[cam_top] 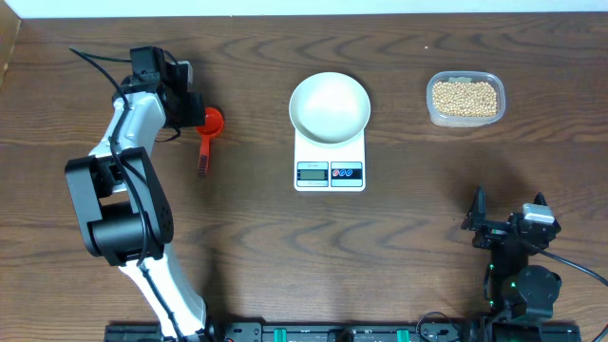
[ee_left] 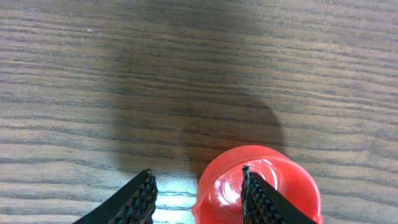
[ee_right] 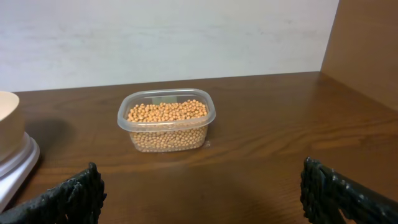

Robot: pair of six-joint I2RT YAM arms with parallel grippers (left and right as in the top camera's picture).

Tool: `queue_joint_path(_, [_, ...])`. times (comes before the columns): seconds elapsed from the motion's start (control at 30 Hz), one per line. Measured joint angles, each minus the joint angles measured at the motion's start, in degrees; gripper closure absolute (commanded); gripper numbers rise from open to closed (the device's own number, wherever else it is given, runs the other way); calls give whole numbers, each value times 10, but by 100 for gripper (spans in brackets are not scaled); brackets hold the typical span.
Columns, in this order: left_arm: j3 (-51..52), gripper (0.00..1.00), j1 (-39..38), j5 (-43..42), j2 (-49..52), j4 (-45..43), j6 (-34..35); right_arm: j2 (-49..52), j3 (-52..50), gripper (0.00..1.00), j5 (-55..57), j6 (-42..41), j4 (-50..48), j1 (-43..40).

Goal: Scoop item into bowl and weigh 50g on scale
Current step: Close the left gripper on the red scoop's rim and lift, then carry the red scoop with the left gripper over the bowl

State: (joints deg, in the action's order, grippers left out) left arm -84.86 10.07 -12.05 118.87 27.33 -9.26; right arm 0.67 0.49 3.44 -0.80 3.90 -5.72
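Red scoop's (ee_left: 221,186) rim sits between left gripper's (ee_left: 196,173) fingers (ee_left: 140,199).

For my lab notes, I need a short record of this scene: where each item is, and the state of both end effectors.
bowl: on the scale, no beans seen inside
beans: in the clear tub, right of the scale
red scoop: lies left of the scale
left end effector: open, one finger over the scoop's cup, not clamped
right end effector: open, holds nothing, faces the tub
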Motion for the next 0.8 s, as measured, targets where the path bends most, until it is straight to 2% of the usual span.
queue_joint_path(0.13, [0,57,0,0,7,-2,2,0,0,1,0,0,0,0])
queue_joint_path(0.37, [0,68,0,0,38,-4,2,0,0,1,0,0,0,0])
queue_joint_path(0.43, [0,77,0,-1,38,-5,3,0,0,1,0,0,0,0])
queue_joint_path(0.47, [0,90,0,-1,39,-5,3,0,0,1,0,0,0,0])
queue_joint_path(0.5, [0,92,0,-1,39,-5,2,0,0,1,0,0,0,0])
queue_joint_path(0.67, [0,93,0,-6,40,-9,10,0,0,1,0,0,0,0])
queue_joint_path(0.8, [0,93,0,-7,39,-10,45,0,0,1,0,0,0,0])
